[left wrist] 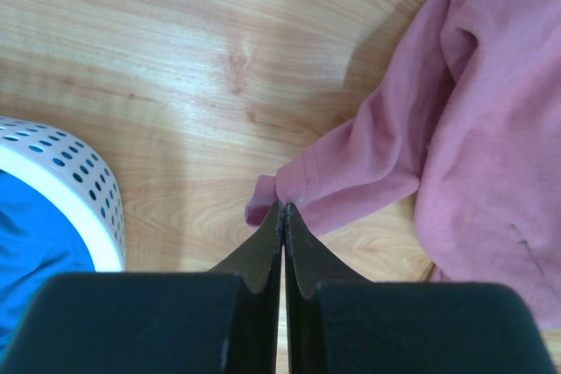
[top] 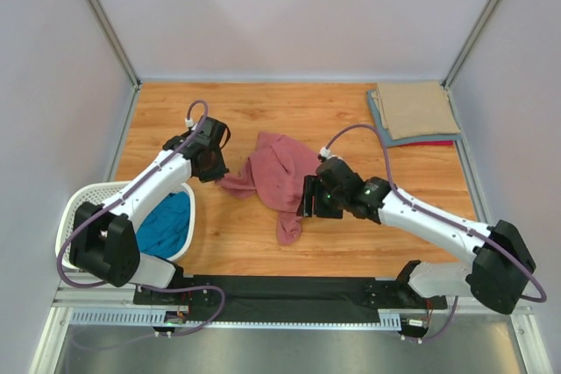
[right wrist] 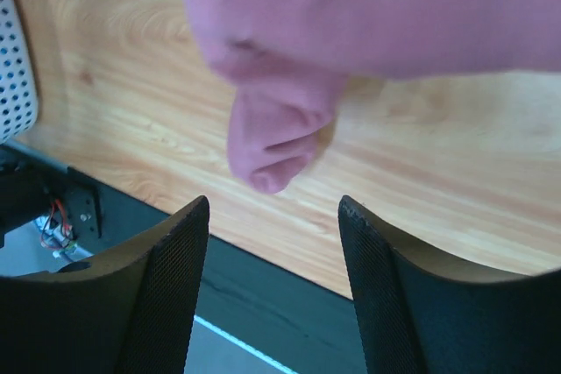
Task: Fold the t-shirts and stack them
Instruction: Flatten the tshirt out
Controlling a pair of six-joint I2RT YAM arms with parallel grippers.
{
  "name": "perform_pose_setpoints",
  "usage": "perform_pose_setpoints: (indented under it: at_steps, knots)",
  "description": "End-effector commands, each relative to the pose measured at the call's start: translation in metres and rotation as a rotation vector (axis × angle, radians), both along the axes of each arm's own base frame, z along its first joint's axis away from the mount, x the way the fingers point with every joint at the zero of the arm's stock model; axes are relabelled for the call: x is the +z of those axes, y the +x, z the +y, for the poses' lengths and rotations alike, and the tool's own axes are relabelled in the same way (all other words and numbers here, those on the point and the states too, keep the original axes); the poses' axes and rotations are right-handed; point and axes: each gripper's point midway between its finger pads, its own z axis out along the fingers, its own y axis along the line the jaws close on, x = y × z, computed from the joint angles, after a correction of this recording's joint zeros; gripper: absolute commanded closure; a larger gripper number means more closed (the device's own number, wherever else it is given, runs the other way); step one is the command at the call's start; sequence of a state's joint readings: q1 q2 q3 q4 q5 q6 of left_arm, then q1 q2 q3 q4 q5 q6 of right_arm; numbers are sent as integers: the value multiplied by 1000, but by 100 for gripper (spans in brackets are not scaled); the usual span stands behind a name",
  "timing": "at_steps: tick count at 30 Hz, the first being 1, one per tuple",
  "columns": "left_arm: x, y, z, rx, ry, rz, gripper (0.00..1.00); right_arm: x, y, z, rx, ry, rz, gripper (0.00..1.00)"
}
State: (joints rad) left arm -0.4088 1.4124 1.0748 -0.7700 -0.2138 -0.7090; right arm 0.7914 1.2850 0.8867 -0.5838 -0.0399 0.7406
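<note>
Sitting at the near left of the wooden table (top: 351, 243), a white perforated basket (top: 74, 208) holds a teal blue t-shirt (top: 171, 223), crumpled loosely inside it. Further in, around the middle of the table, lies the dusty rose-red t-shirt (top: 279, 177) — unfolded and bunched into soft ridges, with one narrow part trailing toward the near edge and a sleeve-like flap reaching out to the left. The left gripper (left wrist: 282, 209) is clamped on the tip of that flap, its two fingers pressed together with a small fold of pink cloth pinched between them, near the basket. The right gripper (right wrist: 273, 208) stands at the shirt's right side with its jaws apart; a rounded lump of pink cloth hangs ahead of the gap, and neither finger touches it in the wrist view. At the far right corner, well apart from the rest, sits a neat stack of folded shirts — a tan t-shirt (top: 416, 109) on top, a grey-blue t-shirt (top: 379, 124) showing along its left side, and a red t-shirt (top: 434, 143) peeking out at the near edge.
</note>
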Motion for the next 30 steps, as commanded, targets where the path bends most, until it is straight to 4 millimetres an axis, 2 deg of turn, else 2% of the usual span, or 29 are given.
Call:
perform_pose_setpoints:
  at_steps: [1, 2, 3, 6, 15, 18, 19, 20, 21, 22, 24, 25, 26, 27, 29, 30]
  knots:
    - [23, 14, -8, -26, -53, -67, 100, 14, -4, 30, -96, 120, -65, 37]
    - [25, 14, -9, -27, -64, -75, 100, 9, -18, 39, -79, 122, -50, 37]
    - [26, 14, -10, -29, -75, -77, 100, 6, -23, 44, -79, 122, -43, 37]
    - [25, 12, -11, -30, -89, -76, 100, -19, -35, 55, -91, 61, -10, 38]
    - [24, 9, -8, -31, -81, -79, 100, -66, -41, 64, -101, -56, 42, 42]
    - [25, 9, -7, -33, -80, -77, 100, -71, -36, 60, -116, -98, 25, 56]
    - [27, 10, -6, -32, -79, -82, 100, -64, -32, 56, -132, -107, 1, 63]
    - [29, 9, -5, -34, -74, -82, 100, -59, -29, 51, -140, -119, -15, 76]
    - [36, 12, -5, -33, -76, -95, 100, -51, -25, 47, -152, -128, -37, 83]
    - [40, 13, 0, -23, -53, -107, 100, -32, -20, 34, -177, -156, -86, 100]
    - [60, 13, 8, -19, -22, -133, 100, -11, -16, 13, -222, -195, -134, 100]
    - [68, 14, 14, -4, 4, -155, 100, 7, -15, -14, -261, -247, -182, 100]
    - [79, 10, 19, 5, 17, -169, 100, 25, -13, -23, -293, -243, -211, 100]
    - [93, 12, 25, 23, 34, -207, 100, 43, -16, -53, -324, -289, -253, 100]
    - [125, 7, 33, 42, 32, -281, 100, 78, -14, -77, -397, -271, -300, 100]
    - [136, 6, 38, 55, 46, -309, 100, 98, -19, -105, -432, -289, -340, 100]
